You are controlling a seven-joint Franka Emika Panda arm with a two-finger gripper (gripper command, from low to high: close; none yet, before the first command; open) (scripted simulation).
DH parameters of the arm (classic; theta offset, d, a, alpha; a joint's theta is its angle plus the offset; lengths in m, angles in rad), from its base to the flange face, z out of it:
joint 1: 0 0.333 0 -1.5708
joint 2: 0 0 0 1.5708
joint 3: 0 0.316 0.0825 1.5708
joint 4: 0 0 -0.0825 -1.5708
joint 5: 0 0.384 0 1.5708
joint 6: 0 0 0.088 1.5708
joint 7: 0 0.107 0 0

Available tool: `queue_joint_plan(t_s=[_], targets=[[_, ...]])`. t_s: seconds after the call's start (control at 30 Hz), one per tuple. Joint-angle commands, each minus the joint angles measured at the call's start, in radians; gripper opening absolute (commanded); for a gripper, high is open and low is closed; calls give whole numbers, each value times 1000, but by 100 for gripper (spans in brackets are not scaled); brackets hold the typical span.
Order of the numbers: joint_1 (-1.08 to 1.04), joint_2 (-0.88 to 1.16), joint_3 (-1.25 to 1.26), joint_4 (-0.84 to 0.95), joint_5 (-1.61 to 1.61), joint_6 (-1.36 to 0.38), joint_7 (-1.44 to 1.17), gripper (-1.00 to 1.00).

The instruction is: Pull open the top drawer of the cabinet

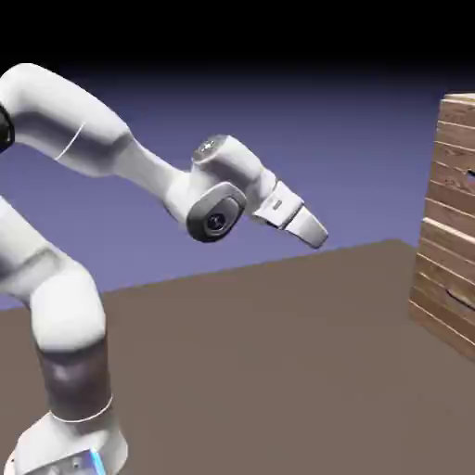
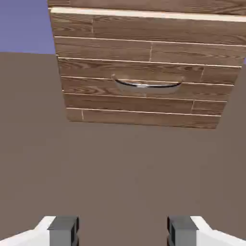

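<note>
The gripper point(image 2: 123, 231) is spreading its fingers, empty, well apart from the cabinet point(image 1: 447, 209); the top drawer point(image 1: 452, 176) is sitting above the lower handle point(image 2: 148, 86), whose likeness is risking a mistaken pull.

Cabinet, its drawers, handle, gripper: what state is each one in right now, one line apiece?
Top drawer: closed
Lower drawer: closed
Lower drawer's handle: not gripped
Gripper: open, empty, away from the cabinet
Arm: raised, bent, reaching toward the cabinet
</note>
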Motion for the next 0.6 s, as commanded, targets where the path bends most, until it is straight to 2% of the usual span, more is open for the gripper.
queue_joint_plan(t_s=[0.0,0.57], targets=[[13,31,-26,22,44,-7,4,0],[236,554,-466,387,783,-134,77,0]])
